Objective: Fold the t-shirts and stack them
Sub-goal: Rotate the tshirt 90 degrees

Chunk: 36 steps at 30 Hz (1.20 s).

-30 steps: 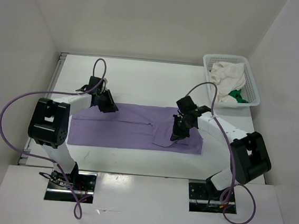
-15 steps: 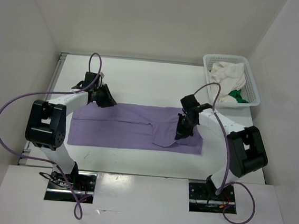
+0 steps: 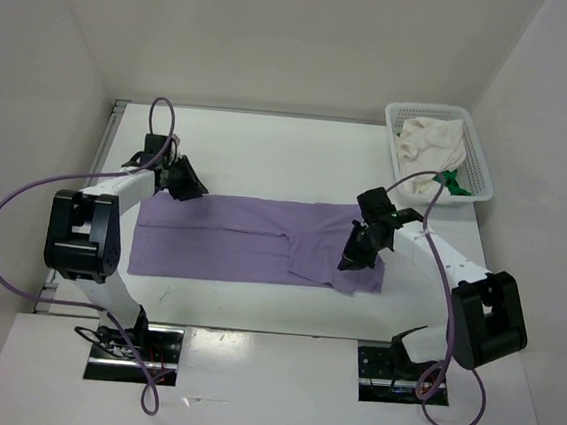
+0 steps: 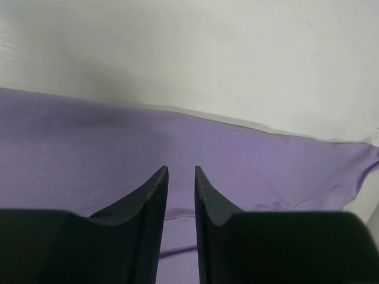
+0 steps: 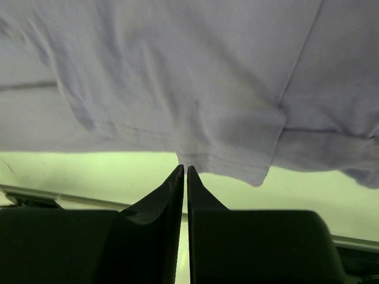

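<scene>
Checking in from the remote station: the lavender shirt (image 3: 230, 243) lies spread flat across the middle of the table (image 3: 269, 151), long side running left to right. Part of its right half is doubled over on itself, so there's a slanted flap edge near the centre. The left gripper (image 3: 191, 188) sits at the shirt's far left corner. On the left wrist cam its fingers (image 4: 155, 189) stand a little apart with a slim gap, and all I see through that gap is purple cloth lying underneath, nothing actually caught between them. The right gripper (image 3: 347, 262) is over the right end of the shirt, near the front edge. On the right wrist cam its fingers (image 5: 173, 183) are pressed almost together, with the stitched hem of the lavender cloth running right into the tips, so I read that as pinched on the hem. The cloth looks lifted a bit there, since I can see the table under it. The other two shirts are in the white mesh basket (image 3: 483, 176) at the far right corner: the cream shirt (image 3: 433, 142) heaped on top, and the green shirt (image 3: 454, 184) poking out at the near side.
</scene>
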### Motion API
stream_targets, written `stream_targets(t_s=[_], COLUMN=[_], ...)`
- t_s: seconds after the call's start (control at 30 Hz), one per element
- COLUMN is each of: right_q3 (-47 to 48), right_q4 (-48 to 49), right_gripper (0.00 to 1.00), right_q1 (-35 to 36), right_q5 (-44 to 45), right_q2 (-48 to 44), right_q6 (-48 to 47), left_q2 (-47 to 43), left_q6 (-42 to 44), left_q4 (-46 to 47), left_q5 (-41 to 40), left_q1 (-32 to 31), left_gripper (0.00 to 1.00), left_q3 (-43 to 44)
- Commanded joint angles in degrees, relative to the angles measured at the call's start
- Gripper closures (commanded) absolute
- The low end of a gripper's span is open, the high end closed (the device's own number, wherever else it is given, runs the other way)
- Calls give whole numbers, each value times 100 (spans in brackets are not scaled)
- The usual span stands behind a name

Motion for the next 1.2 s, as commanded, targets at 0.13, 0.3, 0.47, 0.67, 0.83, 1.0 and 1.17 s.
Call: stream_targets(t_s=[0.13, 0.3, 0.47, 0.67, 0.83, 1.0, 1.17], right_q3=[672, 1173, 1692, 3096, 5791, 11456, 11588], right_q4=[915, 1987, 2270, 2270, 1674, -161, 434], right_gripper=[91, 97, 100, 100, 100, 99, 97], right_q1=[-567, -620, -620, -620, -445, -444, -436], right_q5=[123, 185, 255, 193, -9, -149, -748], right_q2=[797, 2043, 2951, 4137, 5867, 8919, 8578], right_q6=[-243, -243, -419, -366, -419, -472, -409], left_q2=[529, 784, 503, 170, -945, -1211, -1158], left_q6=[115, -158, -158, -263, -211, -9, 220], left_q4=[149, 281, 115, -61, -351, -799, -923], left_q5=[398, 840, 603, 822, 551, 365, 313], left_q1=[159, 651, 1011, 1873, 1873, 1303, 890], left_gripper=[67, 67, 67, 66, 66, 66, 66], left_q3=[141, -219, -676, -1063, -1073, -502, -106])
